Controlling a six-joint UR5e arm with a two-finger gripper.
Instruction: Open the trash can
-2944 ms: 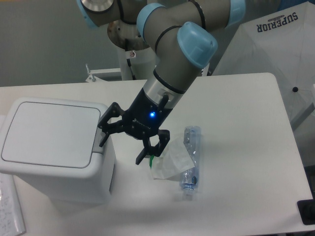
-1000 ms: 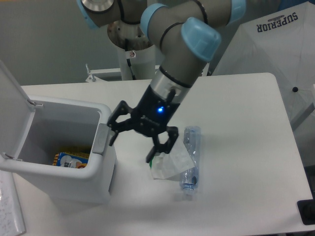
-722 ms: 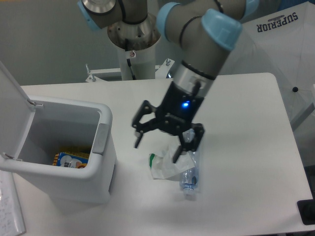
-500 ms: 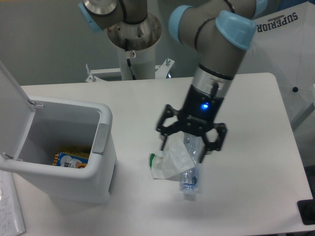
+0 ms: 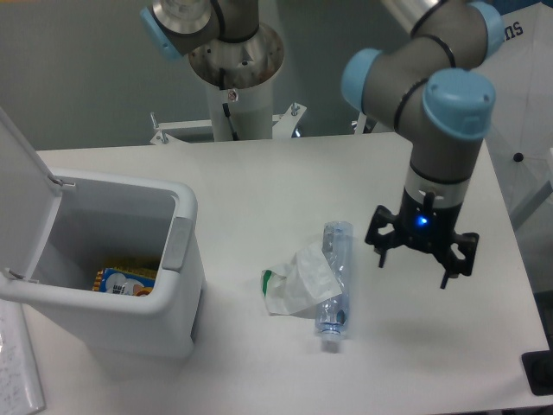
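The big boxy white plastic trash can [image 5: 130, 320] stands open — lid [image 5: 22, 186] upright, job looks done; the black 2-finger gripper [image 5: 421, 264] hovers well apart, fingers spread, empty.

White trash can [image 5: 138, 316] with a grey latch [image 5: 175, 244], on a white table [image 5: 259, 173]; inside, an orange, yellow and blue packet [image 5: 123, 282]; right, a clear bottle [image 5: 334, 277], green-marked white wrapper [image 5: 298, 281], black gripper [image 5: 414, 259], blue-lit.
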